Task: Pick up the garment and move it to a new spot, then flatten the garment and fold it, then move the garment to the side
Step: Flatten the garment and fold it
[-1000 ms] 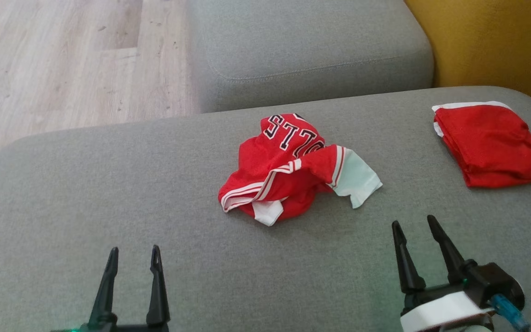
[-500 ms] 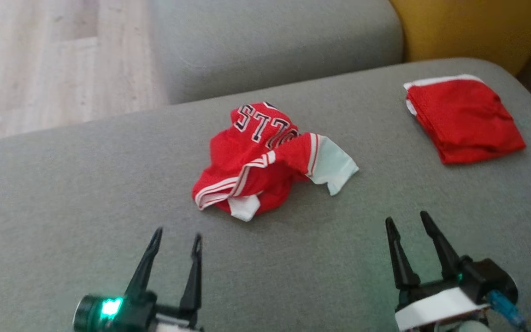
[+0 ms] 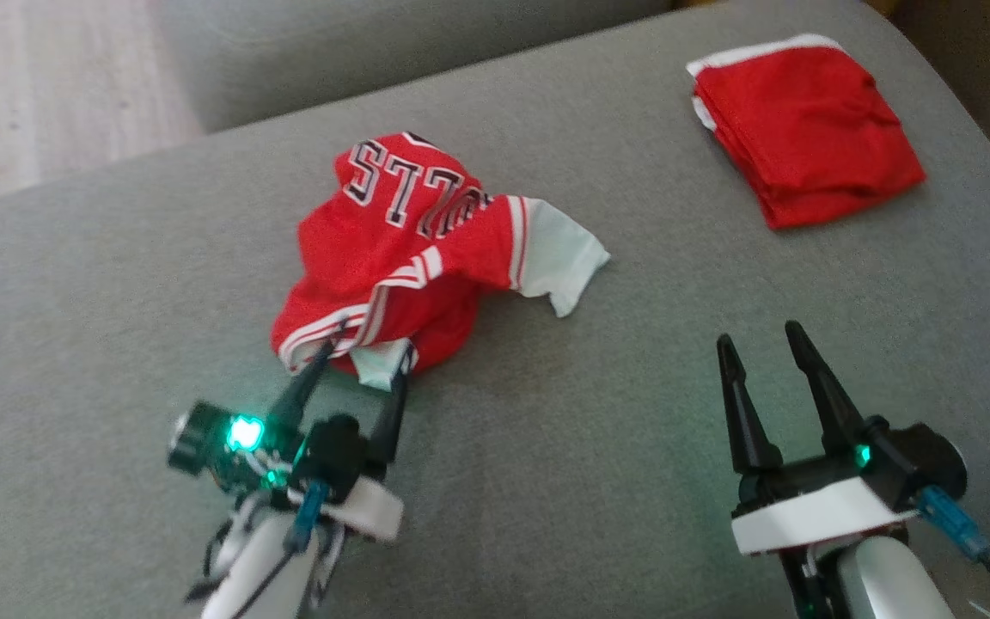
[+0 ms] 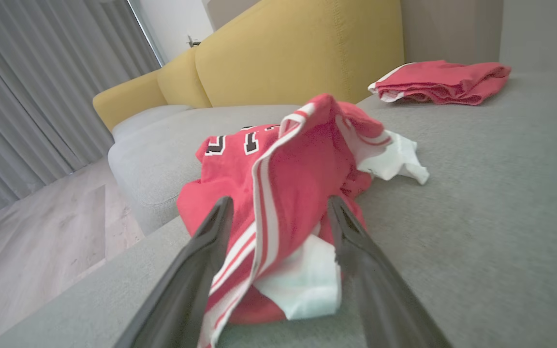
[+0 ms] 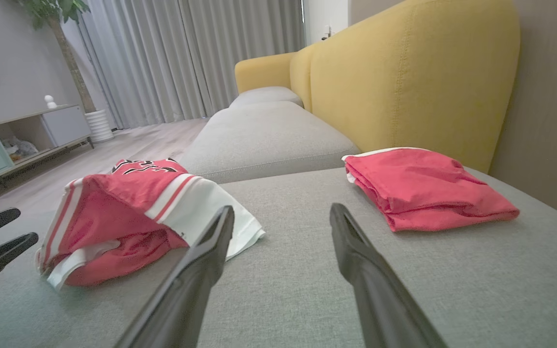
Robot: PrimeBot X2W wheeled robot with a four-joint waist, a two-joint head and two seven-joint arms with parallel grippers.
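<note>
The crumpled garment (image 3: 409, 241), a red jersey with white stripes and black lettering, lies bunched in the middle of the grey sofa seat (image 3: 117, 301). My left gripper (image 3: 364, 354) is open, its two fingers straddling the garment's near edge, where a white fold sits. In the left wrist view the gripper (image 4: 278, 200) has the striped hem of the garment (image 4: 298, 159) between its fingers, and they are not closed on it. My right gripper (image 3: 759, 335) is open over bare cushion to the right of the garment (image 5: 124, 208). The right wrist view shows that gripper (image 5: 282, 209) empty.
A second red garment (image 3: 804, 129), folded, lies at the far right of the seat near the yellow backrest (image 5: 404, 72). Another grey cushion (image 3: 332, 52) adjoins behind, and wooden floor (image 3: 31, 86) lies beyond the seat's left edge. Bare cushion surrounds the crumpled garment.
The head camera has tilted down and shifted. My left gripper has advanced from bare cushion up to the garment's near edge, staying open. The right gripper has shifted a little.
</note>
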